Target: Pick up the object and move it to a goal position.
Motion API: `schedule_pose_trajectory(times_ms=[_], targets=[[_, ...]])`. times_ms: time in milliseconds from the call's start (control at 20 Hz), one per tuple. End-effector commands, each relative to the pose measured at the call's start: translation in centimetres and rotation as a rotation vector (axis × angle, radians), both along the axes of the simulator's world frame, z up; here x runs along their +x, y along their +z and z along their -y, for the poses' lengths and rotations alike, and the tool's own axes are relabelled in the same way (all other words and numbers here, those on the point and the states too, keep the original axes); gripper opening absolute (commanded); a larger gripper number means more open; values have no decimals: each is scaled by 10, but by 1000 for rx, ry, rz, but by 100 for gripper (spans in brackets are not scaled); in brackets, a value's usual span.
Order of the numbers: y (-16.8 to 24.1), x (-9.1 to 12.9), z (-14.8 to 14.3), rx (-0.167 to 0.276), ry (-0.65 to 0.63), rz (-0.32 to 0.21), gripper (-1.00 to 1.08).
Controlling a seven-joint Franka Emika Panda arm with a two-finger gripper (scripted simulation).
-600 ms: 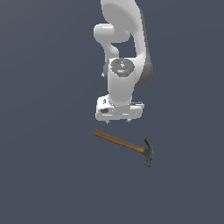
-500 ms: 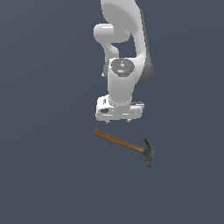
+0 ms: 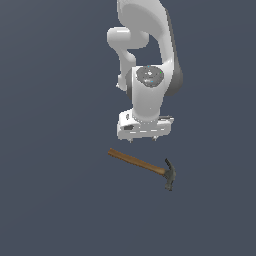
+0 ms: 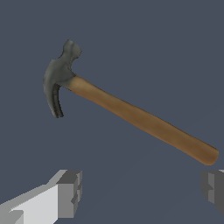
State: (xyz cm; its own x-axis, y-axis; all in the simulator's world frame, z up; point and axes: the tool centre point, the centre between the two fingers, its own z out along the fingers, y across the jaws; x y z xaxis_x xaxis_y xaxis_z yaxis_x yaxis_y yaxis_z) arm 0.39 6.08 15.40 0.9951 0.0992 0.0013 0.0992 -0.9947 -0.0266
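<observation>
The hammer [image 3: 145,167] lies flat on the dark surface [image 3: 55,200], untouched. In the exterior view its wooden handle runs from about 10 o'clock down to its metal head at about 4 o'clock. The end effector [image 3: 142,140] hangs above the handle's middle, apart from it, and holds nothing. In the wrist view the two fingers [image 4: 70,192] stand wide apart, with the hammer [image 4: 131,113] ahead of the gap, not between them.

The main risk appears to be alignment. In the wrist view the handle lies at a slant to the line joining the fingertips and sits off from the gap. A straight descent from here could land a fingertip on the wood or close on nothing. A closing stroke across a slanted handle would likely spin it instead of clamping it.

Balance is the second concern. The metal head is probably the heavy end, so a grip taken near the free end of the slim handle could let the hammer pivot and droop, or slip out during the carry.

No goal marker is visible in either view, so the drop point cannot be judged.
</observation>
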Motion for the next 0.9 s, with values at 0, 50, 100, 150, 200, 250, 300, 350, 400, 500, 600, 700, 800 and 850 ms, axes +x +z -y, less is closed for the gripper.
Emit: schedule_pose_trajectory(times_ms=[0, 50, 100, 150, 200, 250, 300, 350, 400, 500, 600, 700, 800, 850], targets=[[0, 0, -1, 2, -1, 1, 100], [0, 0, -1, 1, 0, 1, 100], [0, 0, 0, 1, 3, 0, 100], [-1, 1, 0, 0, 7, 0, 100], [-1, 1, 0, 0, 13, 1, 100], [-2, 1, 0, -1, 21, 1, 100], [-3, 1, -1, -1, 30, 1, 100], [-4, 2, -1, -2, 41, 1, 100], [-5, 2, -1, -3, 54, 1, 100], [-8, 3, -1, -4, 83, 2, 100], [-11, 5, -1, -7, 118, 2, 100], [-15, 6, -1, -9, 160, 3, 100], [-19, 8, -2, -11, 207, 3, 100], [-21, 9, -2, -13, 233, 3, 100]])
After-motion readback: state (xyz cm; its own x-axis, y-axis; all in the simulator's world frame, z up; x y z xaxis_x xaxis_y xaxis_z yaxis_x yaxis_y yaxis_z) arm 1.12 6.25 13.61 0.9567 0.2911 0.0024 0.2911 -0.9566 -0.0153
